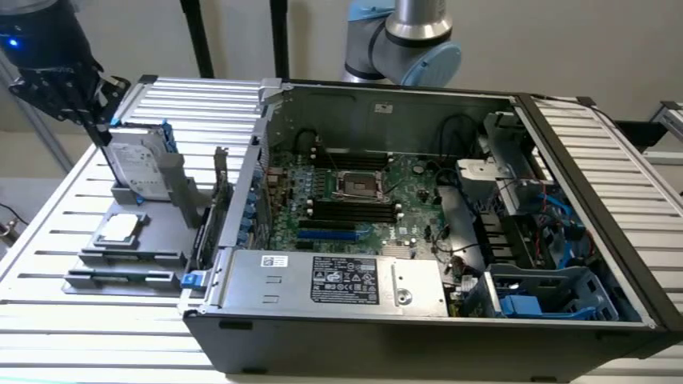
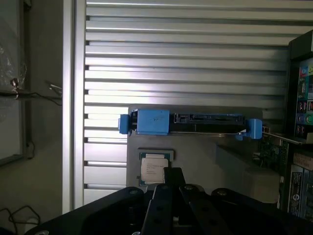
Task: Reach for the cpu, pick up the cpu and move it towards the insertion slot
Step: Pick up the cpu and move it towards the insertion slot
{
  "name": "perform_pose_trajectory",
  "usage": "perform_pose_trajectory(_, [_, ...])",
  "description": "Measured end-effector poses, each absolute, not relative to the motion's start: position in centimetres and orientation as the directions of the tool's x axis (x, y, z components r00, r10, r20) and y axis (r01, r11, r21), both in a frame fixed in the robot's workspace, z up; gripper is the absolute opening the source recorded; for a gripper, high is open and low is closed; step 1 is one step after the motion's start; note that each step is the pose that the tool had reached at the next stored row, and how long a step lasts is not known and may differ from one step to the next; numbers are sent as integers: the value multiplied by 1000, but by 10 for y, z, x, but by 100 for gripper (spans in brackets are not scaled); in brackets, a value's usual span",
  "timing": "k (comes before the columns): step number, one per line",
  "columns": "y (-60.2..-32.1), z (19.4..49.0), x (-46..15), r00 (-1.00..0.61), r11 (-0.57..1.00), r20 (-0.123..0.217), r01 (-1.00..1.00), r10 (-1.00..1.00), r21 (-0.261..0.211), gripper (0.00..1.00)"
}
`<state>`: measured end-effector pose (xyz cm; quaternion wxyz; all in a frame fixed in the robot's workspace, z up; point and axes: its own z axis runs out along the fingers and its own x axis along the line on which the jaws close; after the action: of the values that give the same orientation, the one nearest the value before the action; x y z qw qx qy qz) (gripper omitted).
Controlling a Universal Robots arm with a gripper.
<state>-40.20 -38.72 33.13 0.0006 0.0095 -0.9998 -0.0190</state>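
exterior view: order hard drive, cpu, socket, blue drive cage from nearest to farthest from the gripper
1. hard drive, upright on the exterior view's left, right next to the gripper.
2. cpu, lying flat just past the drive.
3. socket, inside the computer case, mid-board.
4. blue drive cage, case corner at the exterior view's right.

power supply label (image 1: 344,280), print unreadable, nothing legible

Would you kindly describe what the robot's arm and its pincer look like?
The arm is a silver-grey tube with rounded pale blue joint caps. The pincer is matte black and angular, built from flat plates with small screw heads. In the exterior view, the black wrist housing above it carries a small glowing blue light.
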Motion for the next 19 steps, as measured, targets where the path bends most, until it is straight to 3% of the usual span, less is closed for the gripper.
perform_pose_trajectory(19, [-408, 324, -424, -1000, 999, 1, -19, -19, 38, 11])
